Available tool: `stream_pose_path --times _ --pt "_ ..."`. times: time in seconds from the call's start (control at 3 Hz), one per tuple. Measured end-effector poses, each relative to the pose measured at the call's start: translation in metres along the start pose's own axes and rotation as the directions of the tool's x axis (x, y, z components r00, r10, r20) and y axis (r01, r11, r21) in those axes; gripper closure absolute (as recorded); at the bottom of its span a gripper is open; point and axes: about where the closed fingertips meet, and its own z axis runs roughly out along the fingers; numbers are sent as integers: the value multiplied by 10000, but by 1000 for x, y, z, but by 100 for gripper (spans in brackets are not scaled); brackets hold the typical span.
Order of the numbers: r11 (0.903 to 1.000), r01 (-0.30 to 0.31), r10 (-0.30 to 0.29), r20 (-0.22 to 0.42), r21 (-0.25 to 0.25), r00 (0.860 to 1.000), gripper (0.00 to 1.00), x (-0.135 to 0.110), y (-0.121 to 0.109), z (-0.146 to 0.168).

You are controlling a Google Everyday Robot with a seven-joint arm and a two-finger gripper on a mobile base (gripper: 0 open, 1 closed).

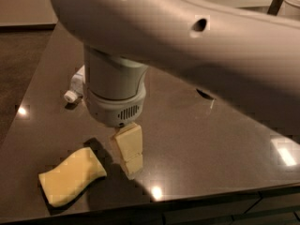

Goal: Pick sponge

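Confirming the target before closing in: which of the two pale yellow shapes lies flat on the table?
The wavy-sided sponge at the table's front left; the blocky one just right of it belongs to the gripper, hanging from the arm.

Pincer [132, 165] just beside sponge [71, 176] (slightly apart)
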Motion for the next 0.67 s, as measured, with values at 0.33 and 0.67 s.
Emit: stream_pose_path --times 0.33,0.67 --pt "9968 614 -609 96 -515 9981 0 -12 -2 29" --pt "9907 996 -985 165 -930 9950 0 -16 -1 52"
